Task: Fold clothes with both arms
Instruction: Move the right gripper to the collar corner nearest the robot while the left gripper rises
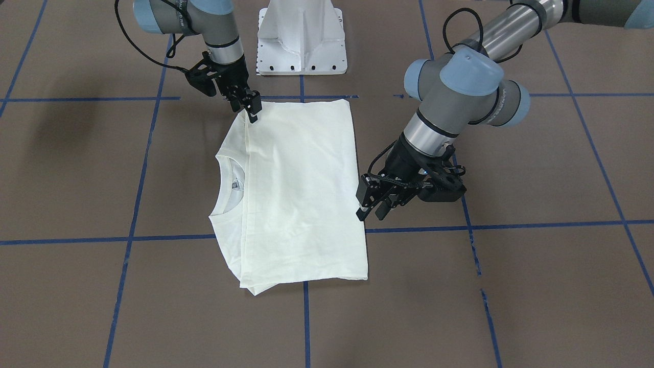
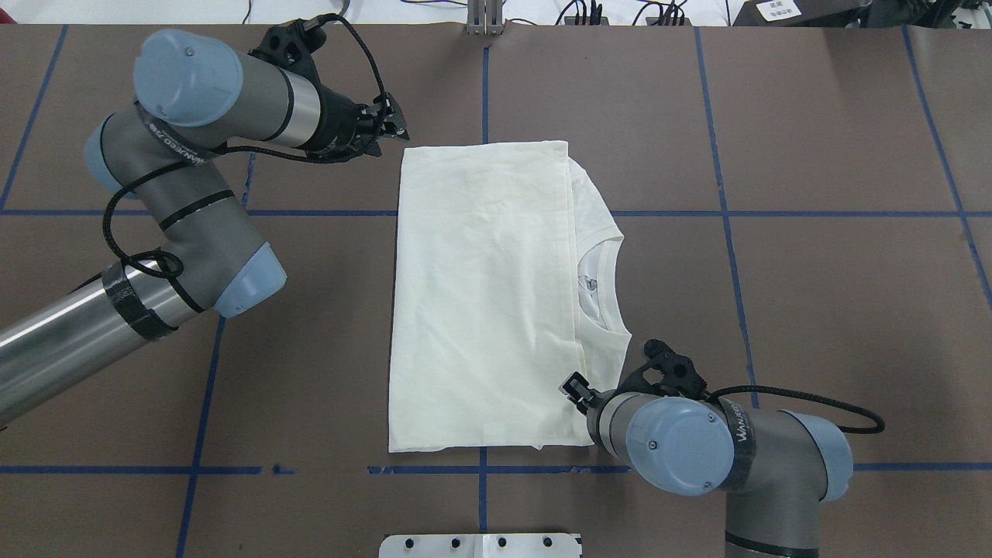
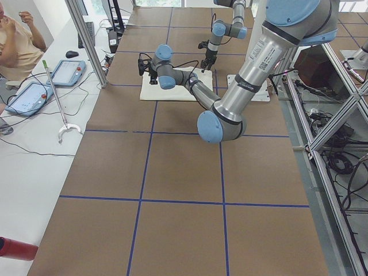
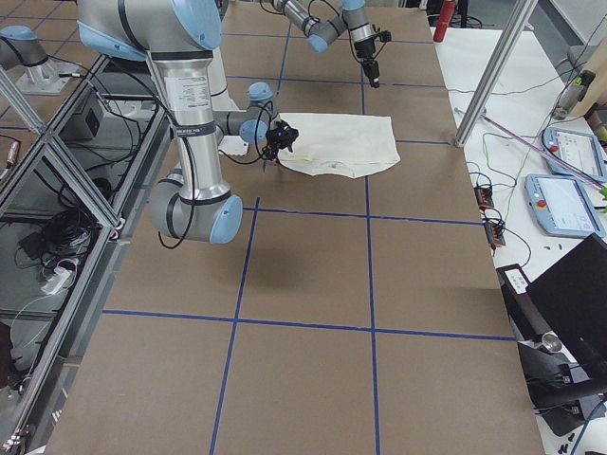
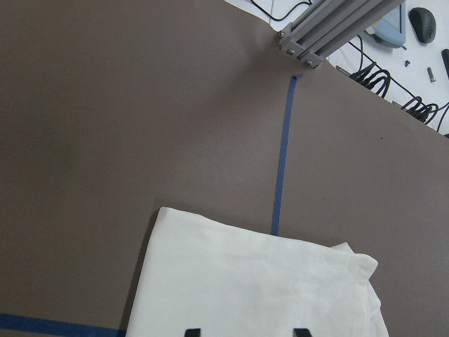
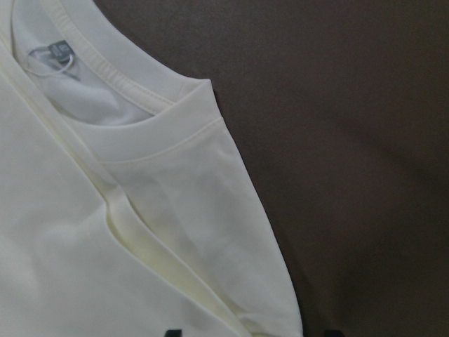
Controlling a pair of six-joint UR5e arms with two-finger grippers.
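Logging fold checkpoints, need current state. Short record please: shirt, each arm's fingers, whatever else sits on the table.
garment: T-shirt, folded into a rectangle, plain cream side up, no print showing
neckline: exposed on the robot's right side
left gripper: fingers open, holding nothing, beside the shirt's far left corner
right gripper: fingers open, at the shirt's near right corner; contact unclear
surface: brown table with blue tape lines
other: white pedestal at the robot's edge
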